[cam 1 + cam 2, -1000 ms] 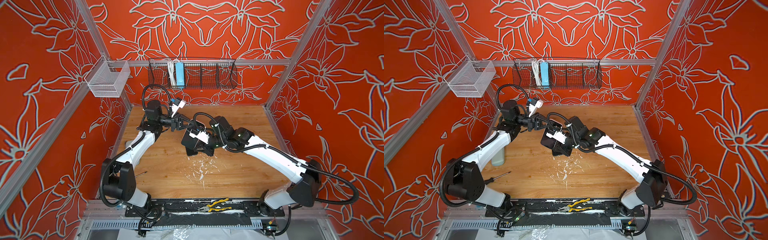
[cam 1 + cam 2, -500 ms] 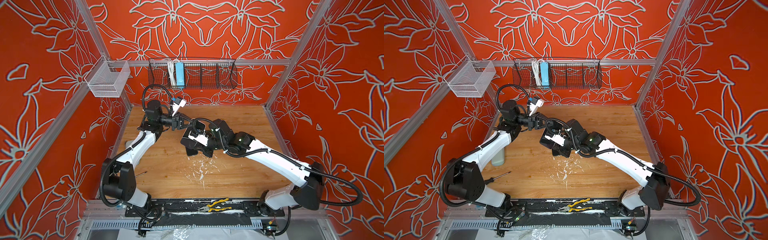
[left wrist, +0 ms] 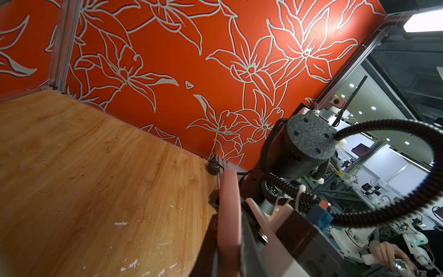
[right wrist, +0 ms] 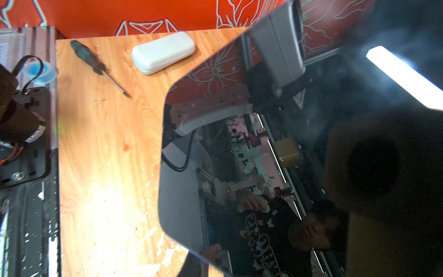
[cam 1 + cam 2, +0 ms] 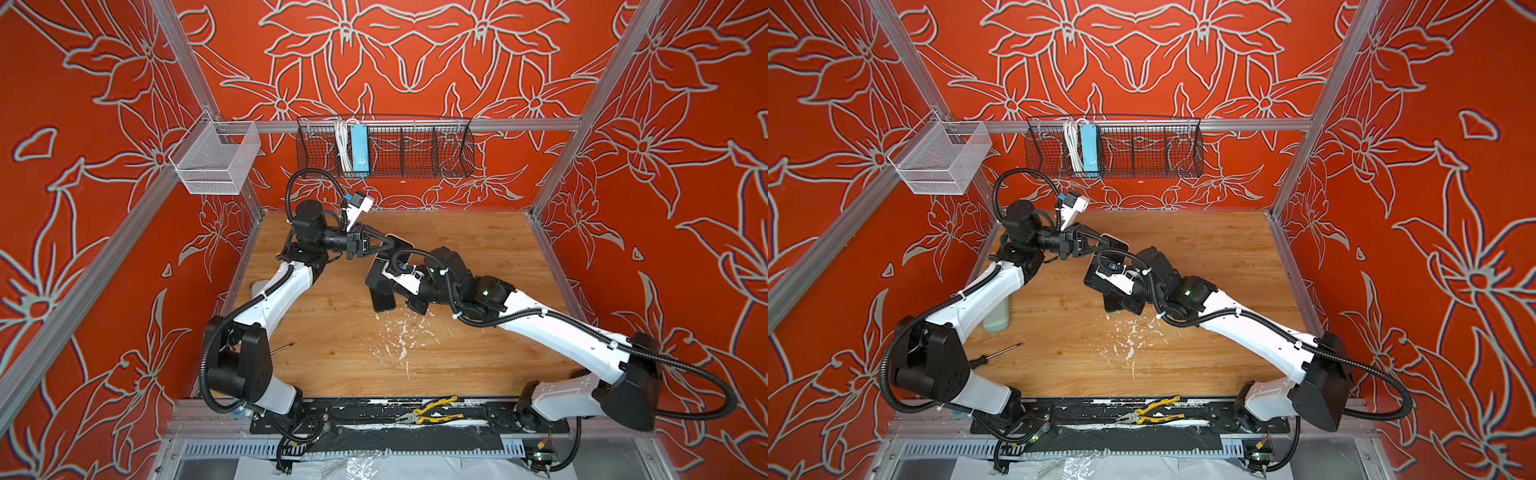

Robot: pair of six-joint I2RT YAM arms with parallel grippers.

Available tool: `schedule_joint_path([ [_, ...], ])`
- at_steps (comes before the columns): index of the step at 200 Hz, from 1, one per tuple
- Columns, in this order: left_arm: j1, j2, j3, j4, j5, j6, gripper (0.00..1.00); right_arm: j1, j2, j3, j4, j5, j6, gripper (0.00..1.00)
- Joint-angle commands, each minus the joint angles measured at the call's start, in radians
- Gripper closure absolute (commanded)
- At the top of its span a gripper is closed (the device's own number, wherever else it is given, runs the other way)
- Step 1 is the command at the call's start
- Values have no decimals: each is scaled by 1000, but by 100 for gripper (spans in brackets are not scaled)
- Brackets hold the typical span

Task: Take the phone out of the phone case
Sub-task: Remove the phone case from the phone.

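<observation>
Pink soft rubber is gripped edge-on: the phone case is pinched in the clenched left gripper and held up off the table, toward its rear edge, left of middle. Just beside it, the phone is clamped in the right gripper, its dark glass tilted above the table. No pink rim is seen round the corners shown in the right wrist view. Whether the far end is seated in the shell cannot be told. A slip is the risk now. Smooth glass could be lost from so narrow a pinch if the arms are pulled apart while a corner is caught, and a drop would follow.
</observation>
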State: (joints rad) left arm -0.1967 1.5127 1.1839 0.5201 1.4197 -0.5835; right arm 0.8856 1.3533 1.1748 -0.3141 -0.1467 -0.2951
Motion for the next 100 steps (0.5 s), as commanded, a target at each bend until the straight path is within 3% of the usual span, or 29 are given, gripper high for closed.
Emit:
schedule_joint_path([
  [1,-2,10,46,57,-71,-35,100,10,-30,-31,37,15,35,87],
  [39,2,22,61,55,-139,-66,100,-42,-83,-68,49,-85,151,66],
  [83,25,-1,55,49,-284,-97,100,-146,-174,-149,42,-249,291,58],
  [100,32,0,52,48,-359,-156,100,-223,-221,-212,107,-353,389,50],
])
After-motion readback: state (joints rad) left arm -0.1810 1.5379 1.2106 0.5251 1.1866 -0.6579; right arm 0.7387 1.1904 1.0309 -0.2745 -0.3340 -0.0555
